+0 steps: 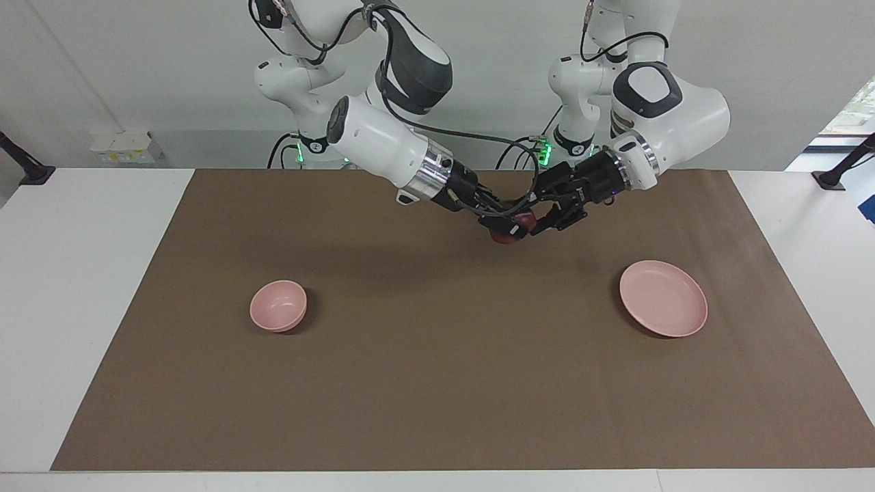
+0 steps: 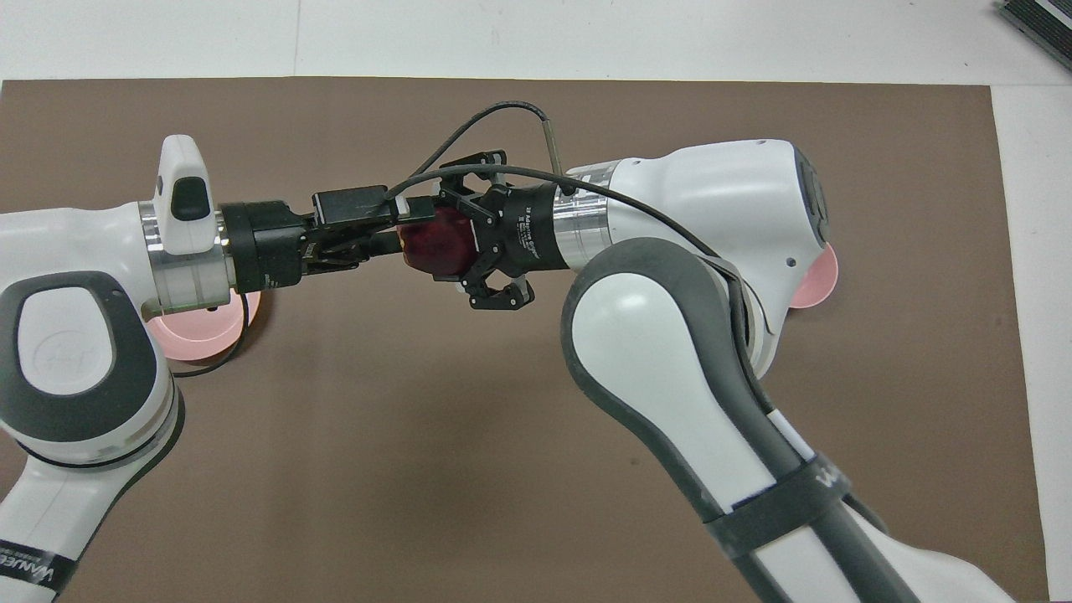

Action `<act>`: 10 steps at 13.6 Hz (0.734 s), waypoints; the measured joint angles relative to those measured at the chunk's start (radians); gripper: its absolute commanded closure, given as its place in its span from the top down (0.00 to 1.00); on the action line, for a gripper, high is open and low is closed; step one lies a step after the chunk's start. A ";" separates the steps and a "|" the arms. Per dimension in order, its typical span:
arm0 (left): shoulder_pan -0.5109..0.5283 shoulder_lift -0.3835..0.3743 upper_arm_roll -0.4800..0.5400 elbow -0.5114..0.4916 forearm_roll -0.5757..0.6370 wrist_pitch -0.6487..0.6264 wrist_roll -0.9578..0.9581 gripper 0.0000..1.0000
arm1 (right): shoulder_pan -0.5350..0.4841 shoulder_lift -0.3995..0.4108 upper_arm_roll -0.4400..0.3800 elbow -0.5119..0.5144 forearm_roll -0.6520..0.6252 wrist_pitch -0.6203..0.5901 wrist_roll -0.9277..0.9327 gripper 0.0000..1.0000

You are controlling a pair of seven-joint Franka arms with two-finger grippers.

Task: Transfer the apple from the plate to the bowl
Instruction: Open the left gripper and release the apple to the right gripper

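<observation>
The dark red apple hangs in the air over the middle of the brown mat, between both grippers; it also shows in the overhead view. My left gripper is opening to release it from the plate's side. My right gripper meets it from the bowl's side, fingers closed on the apple. The pale pink plate lies bare toward the left arm's end, partly hidden in the overhead view. The small pink bowl stands toward the right arm's end.
A brown mat covers most of the white table. A black cable loops from the right wrist over the grippers. Both arms lean in over the part of the mat nearest the robots.
</observation>
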 measured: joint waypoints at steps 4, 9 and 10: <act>0.005 0.000 0.012 0.001 0.148 0.001 -0.012 1.00 | -0.004 -0.006 -0.009 -0.001 -0.084 -0.032 -0.015 0.00; 0.036 0.004 0.020 -0.003 0.554 -0.020 -0.022 1.00 | -0.011 -0.068 -0.010 -0.047 -0.355 -0.091 -0.076 0.00; 0.039 0.005 0.020 -0.004 0.634 -0.040 -0.024 1.00 | -0.017 -0.077 -0.010 -0.058 -0.417 -0.104 -0.096 0.00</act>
